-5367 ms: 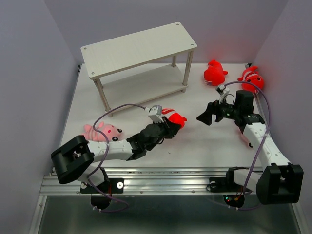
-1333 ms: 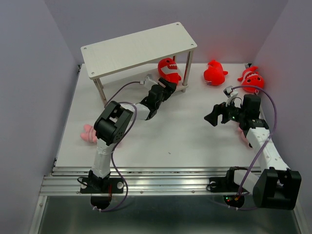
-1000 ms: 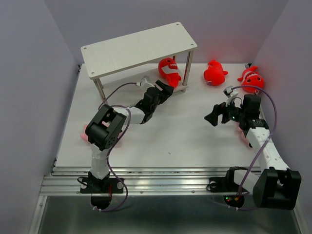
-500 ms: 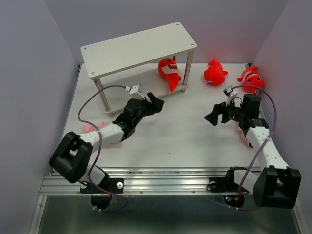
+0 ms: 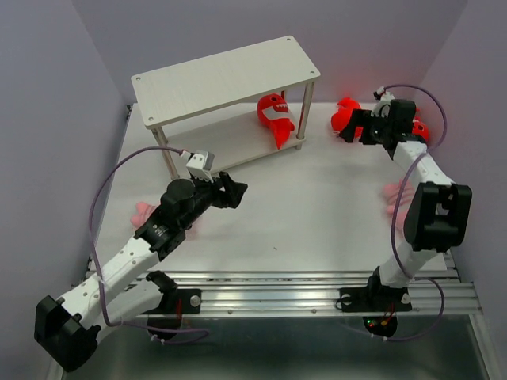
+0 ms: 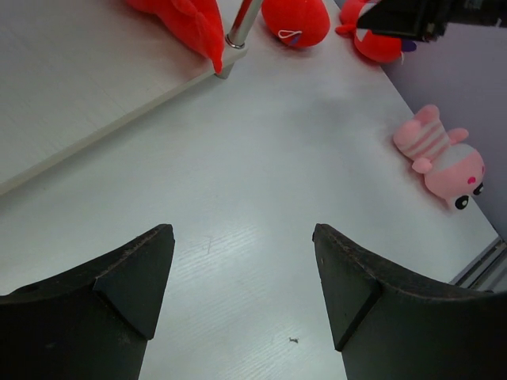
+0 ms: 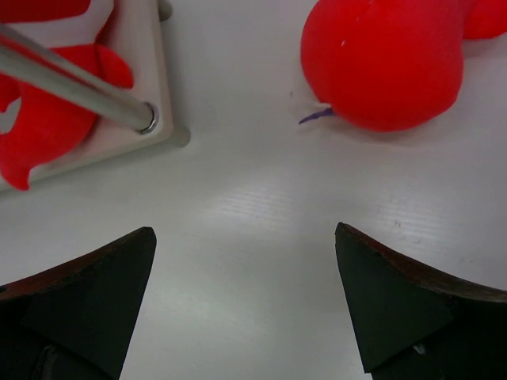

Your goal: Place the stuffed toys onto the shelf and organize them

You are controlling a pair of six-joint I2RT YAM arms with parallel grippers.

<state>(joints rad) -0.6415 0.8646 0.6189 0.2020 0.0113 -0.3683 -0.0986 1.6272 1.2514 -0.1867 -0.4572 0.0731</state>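
A red shark (image 5: 273, 115) lies on the lower tier of the white shelf (image 5: 222, 79), by its front right leg; the left wrist view catches it as the shark (image 6: 186, 17). A second red toy (image 5: 344, 113) sits right of the shelf, with my right gripper (image 5: 358, 128) open just in front of it, apart from the toy (image 7: 380, 59). A third red toy (image 6: 376, 43) is mostly hidden behind the right arm. One pink striped toy (image 6: 444, 154) lies at the right. Another pink toy (image 5: 142, 212) peeks out from under the left arm. My left gripper (image 5: 235, 190) hangs open and empty over the table.
The shelf's metal leg (image 7: 79, 83) and the corner of its lower board stand close to the left of my right gripper (image 7: 244, 231). Purple walls close in the table on the left, back and right. My left gripper (image 6: 242, 231) is over bare white tabletop.
My left arm has drawn back from the shelf toward the near left, leaving the red shark on the lower tier. My right arm has swung far back to the second red toy.
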